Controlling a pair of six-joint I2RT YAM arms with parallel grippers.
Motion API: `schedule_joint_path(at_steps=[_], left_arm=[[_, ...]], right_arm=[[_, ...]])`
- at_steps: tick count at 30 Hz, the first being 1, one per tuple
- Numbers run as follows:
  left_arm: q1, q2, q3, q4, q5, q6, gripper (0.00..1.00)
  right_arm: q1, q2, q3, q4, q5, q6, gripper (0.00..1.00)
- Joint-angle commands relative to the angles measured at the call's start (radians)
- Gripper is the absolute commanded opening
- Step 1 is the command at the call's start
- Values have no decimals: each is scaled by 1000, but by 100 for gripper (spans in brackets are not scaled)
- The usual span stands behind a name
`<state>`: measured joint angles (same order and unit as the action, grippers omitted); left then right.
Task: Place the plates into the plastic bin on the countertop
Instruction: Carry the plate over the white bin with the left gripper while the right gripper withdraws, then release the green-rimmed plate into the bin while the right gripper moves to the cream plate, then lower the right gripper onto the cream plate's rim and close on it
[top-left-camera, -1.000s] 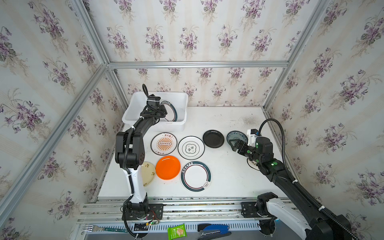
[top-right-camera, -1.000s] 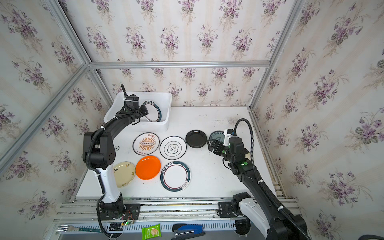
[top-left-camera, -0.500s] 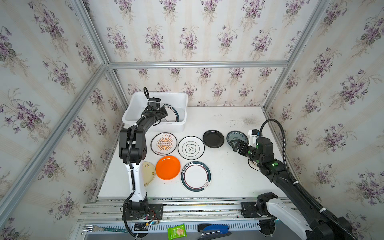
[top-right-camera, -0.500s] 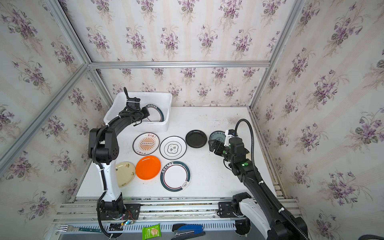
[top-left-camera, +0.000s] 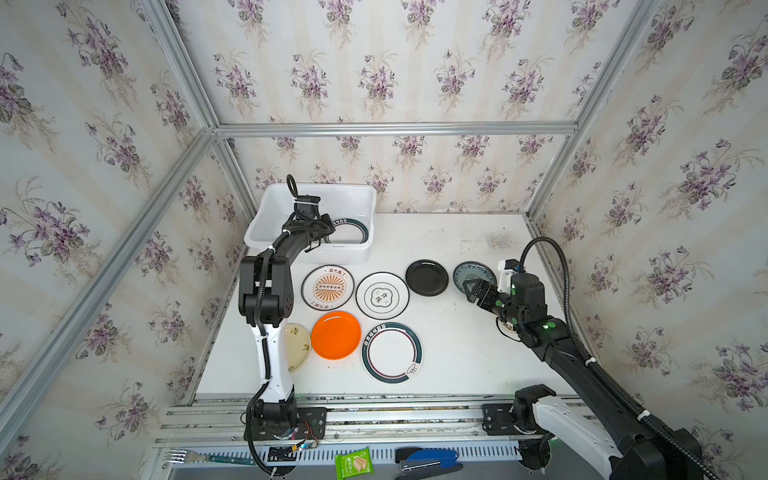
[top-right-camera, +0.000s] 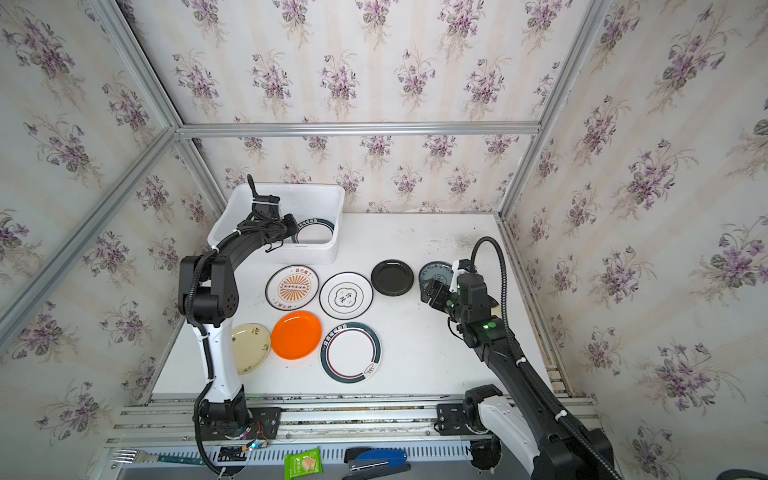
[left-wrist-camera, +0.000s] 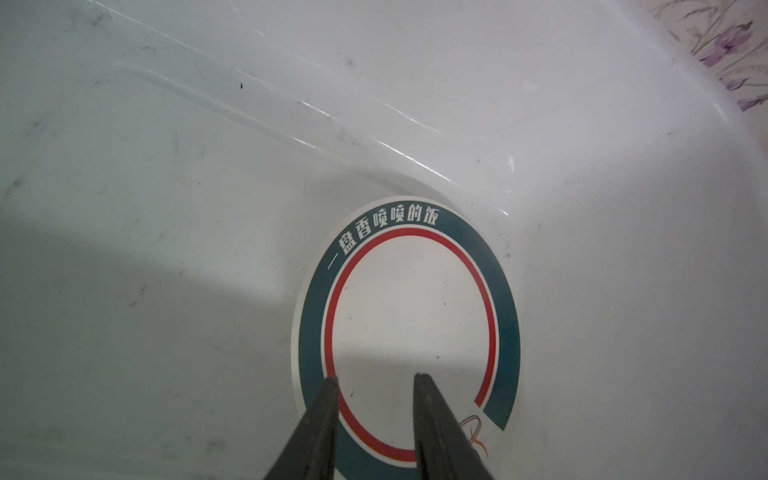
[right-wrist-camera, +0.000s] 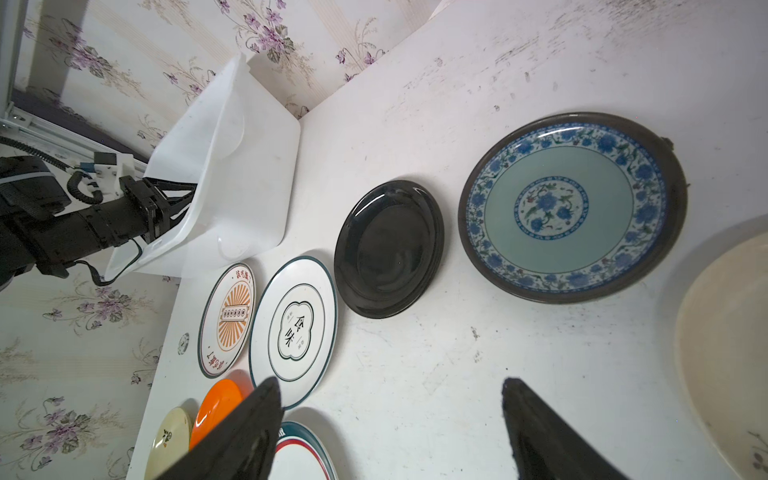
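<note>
plastic bin (top-left-camera: 345, 254) (top-right-camera: 312, 254), both top views: stands at the far left corner of the desk (top-left-camera: 457, 353) (top-right-camera: 419, 353), close against the flowered wall (top-left-camera: 415, 166).
left hand (top-left-camera: 325, 231) (top-right-camera: 293, 227), both top views: reaches down inside the bin, beside a teal-banded plate (top-left-camera: 354, 233) (top-right-camera: 318, 235) on the bin floor.
plates on the desk, a top view: sunburst plate (top-left-camera: 328, 287), emblem plate (top-left-camera: 382, 296), black plate (top-left-camera: 427, 277) and blue plate (top-left-camera: 478, 269) in the far row; cream plate (top-left-camera: 298, 347), orange plate (top-left-camera: 336, 335) and second banded plate (top-left-camera: 392, 352) in the near row.
right hand (top-left-camera: 469, 288) (top-right-camera: 429, 293), both top views: hovers at the blue plate's near edge, covering part of it.
left hand (left-wrist-camera: 375, 377), left wrist view: released, fingers parted with nothing clamped between them; tips over the teal-banded plate (left-wrist-camera: 411, 316), which lies flat near a bin corner.
right hand (right-wrist-camera: 390, 382), right wrist view: spread wide and empty above bare desk; blue plate (right-wrist-camera: 571, 208) and black plate (right-wrist-camera: 388, 249) lie ahead, clear of the fingers.
plastic bin (right-wrist-camera: 245, 178), right wrist view: seen side-on at the desk's far end, left arm (right-wrist-camera: 104, 224) reaching over its rim.
</note>
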<state>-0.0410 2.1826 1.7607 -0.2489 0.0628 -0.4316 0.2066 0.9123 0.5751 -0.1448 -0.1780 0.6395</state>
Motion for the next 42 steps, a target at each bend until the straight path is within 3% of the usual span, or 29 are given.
schedule_joint_path(at_steps=[1,3,9,12,13,20,26,31,42], left_arm=[[1,-19,8,6,15,26,38],[1,-27,11,6,28,37,40],[-4,-70,9,9,60,36,73],[-14,-111,-12,23,67,43,98],[-19,-132,-27,30,65,44,99],[-44,-327,-218,156,55,19,99],[-91,-549,-488,340,41,-21,99],[-153,-690,-684,457,28,-40,99],[-221,-816,-931,589,97,-86,99]], right_arm=[[-5,11,23,-1,12,18,83],[-19,29,36,-35,18,17,82],[-123,95,85,-176,7,16,83],[-182,110,112,-252,24,-1,85],[-202,111,115,-269,26,-5,85],[-333,79,64,-289,-11,24,86],[-387,53,35,-377,134,58,88],[-440,71,36,-413,163,58,89],[-470,111,47,-486,137,108,82]])
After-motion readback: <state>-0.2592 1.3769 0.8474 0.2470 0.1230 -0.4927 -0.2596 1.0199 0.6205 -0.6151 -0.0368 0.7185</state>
